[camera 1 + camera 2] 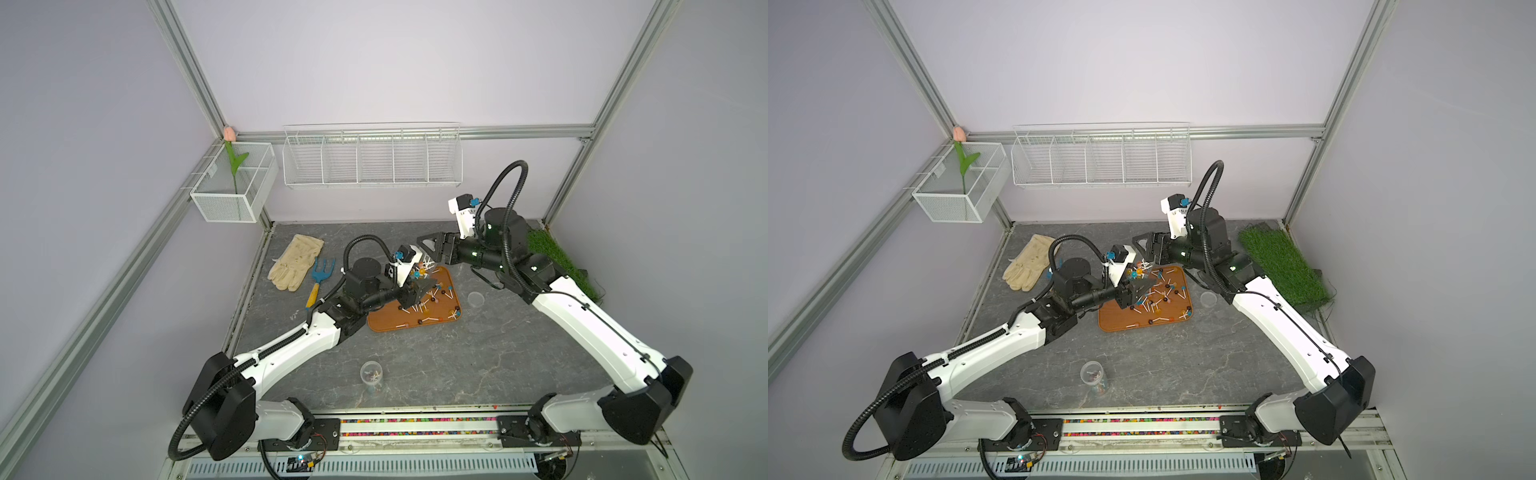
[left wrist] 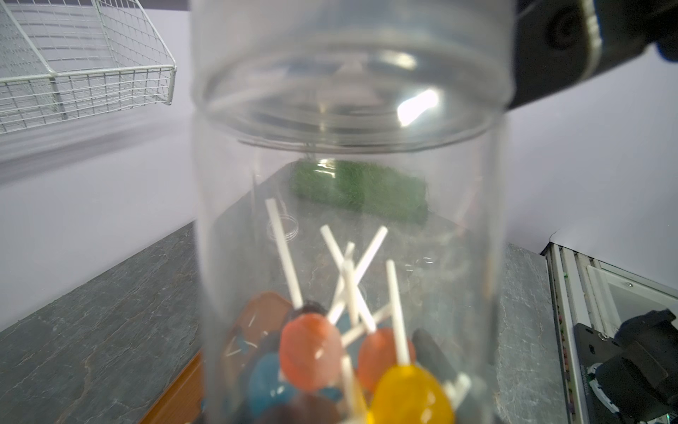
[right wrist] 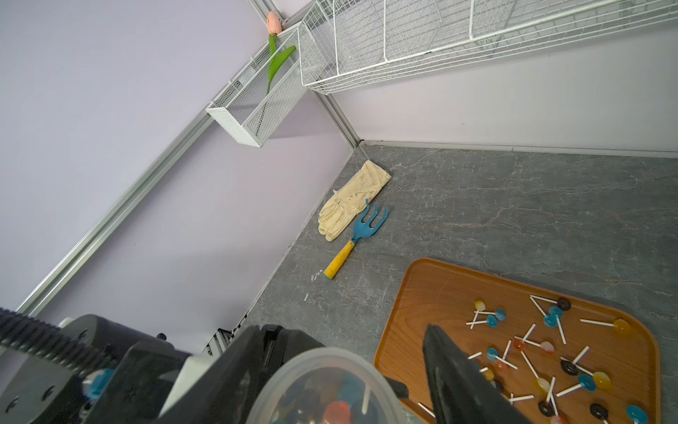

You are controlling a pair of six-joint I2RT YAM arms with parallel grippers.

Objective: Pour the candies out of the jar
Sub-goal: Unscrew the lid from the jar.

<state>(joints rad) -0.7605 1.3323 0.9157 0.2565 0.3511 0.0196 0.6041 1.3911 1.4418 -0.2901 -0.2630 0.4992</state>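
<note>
The left gripper (image 1: pixel 420 287) is clenching the clear jar (image 2: pixel 348 220) and holding it above the far edge of the wooden tray (image 3: pixel 433 293). Several candies (image 2: pixel 312 352) are sitting inside the jar, and many more are lying scattered across the tray. The right gripper (image 1: pixel 428 247) is hovering just at the jar's top, jaws spread, grasping nothing.

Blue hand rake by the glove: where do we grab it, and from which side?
The yellow handle, mid-length, from straight above, jaws across it. The rake lies flat on the table, its handle straight and clear; the tines splay out close beside the glove.
</note>
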